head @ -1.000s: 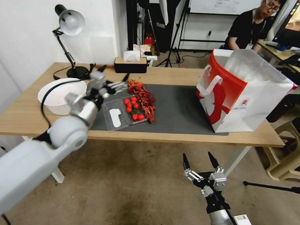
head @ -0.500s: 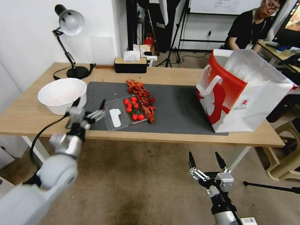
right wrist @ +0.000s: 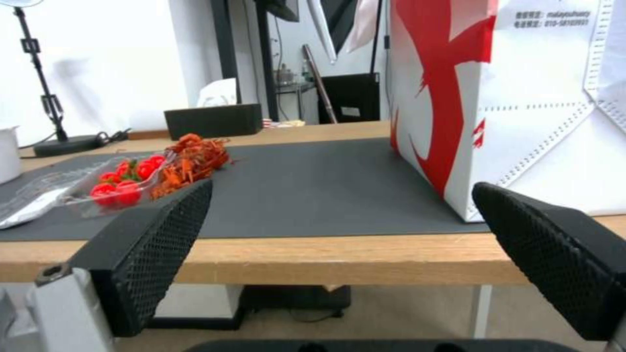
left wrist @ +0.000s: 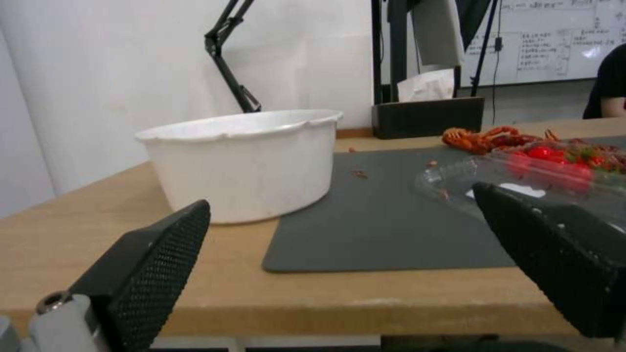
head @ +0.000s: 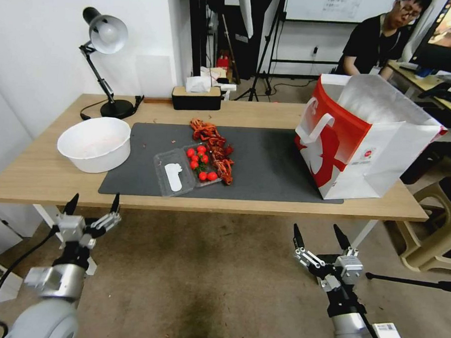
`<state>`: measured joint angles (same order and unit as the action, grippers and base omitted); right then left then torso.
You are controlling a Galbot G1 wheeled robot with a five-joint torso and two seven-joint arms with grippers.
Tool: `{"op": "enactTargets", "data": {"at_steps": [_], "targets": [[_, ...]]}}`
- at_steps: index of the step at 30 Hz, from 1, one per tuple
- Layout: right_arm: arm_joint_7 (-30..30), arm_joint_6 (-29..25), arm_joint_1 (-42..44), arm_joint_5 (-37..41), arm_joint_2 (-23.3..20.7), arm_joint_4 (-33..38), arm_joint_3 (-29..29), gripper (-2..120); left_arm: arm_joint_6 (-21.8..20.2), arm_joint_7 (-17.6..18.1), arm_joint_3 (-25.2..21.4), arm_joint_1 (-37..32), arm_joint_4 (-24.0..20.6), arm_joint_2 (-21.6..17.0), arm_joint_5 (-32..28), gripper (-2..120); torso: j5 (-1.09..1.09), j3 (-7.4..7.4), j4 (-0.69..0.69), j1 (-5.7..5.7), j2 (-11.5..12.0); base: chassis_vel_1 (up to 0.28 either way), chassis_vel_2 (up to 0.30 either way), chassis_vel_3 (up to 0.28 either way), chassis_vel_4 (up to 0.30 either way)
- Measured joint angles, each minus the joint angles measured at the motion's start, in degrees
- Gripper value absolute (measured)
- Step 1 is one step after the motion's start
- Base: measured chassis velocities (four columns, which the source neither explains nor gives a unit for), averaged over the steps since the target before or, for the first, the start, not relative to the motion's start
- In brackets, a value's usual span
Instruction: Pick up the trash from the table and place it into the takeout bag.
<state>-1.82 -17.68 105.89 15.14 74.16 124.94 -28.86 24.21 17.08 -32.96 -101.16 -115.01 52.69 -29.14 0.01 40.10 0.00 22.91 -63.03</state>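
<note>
Red-white takeout bag upright, mouth upward.

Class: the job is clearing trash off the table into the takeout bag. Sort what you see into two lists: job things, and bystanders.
Job things: white bowl, clear tray of tomatoes, crayfish shells, takeout bag, table.

Bystanders: desk lamp, tissue box, stool.

Takeout bag interior partly visible, with a white liner, from my head view; its top is cut off in my right wrist view. Small print on it unreadable.
</note>
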Motion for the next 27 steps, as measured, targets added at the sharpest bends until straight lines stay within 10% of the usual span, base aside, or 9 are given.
{"op": "enactTargets", "data": {"at_steps": [27], "targets": [[0.61,-0.04,-0.33,0.33,0.2,-0.52,0.48,100,1.23,-0.18,0.43,-1.0,0.41,1.31,0.61,100,-0.01,0.0,0.0,0.01,0.0,0.0,0.0,0.0,0.0]]}}
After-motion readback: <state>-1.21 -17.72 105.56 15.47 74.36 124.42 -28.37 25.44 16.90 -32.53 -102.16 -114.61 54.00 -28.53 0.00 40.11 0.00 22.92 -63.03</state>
